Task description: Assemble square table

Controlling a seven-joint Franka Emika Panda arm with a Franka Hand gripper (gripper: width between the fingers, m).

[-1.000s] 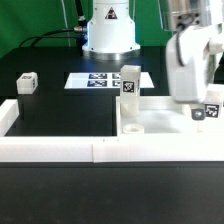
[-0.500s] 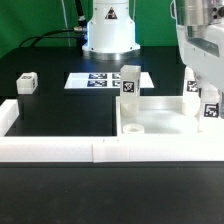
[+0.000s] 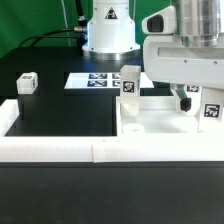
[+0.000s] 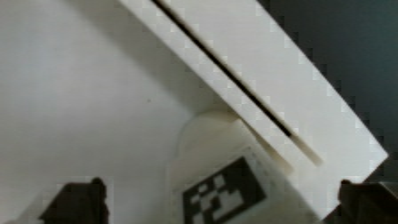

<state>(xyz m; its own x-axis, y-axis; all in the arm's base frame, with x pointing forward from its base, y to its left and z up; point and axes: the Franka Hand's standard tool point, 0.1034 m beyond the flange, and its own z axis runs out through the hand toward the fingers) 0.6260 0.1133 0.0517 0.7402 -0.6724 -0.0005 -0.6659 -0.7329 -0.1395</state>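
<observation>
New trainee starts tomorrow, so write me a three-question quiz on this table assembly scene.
1. Count: how many legs stand upright on the square table?
2. True or false: the pincer is clamped shut on a leg.
3. Where does the loose leg lie? A: on the marker board. B: on the black tabletop, toward the exterior view's left. C: in the square table's recess.
Key: 1. Three: two far-corner legs and a leg beside the pincer. 2. False: its jaws stand open, with that leg between them. 3. B.
</observation>
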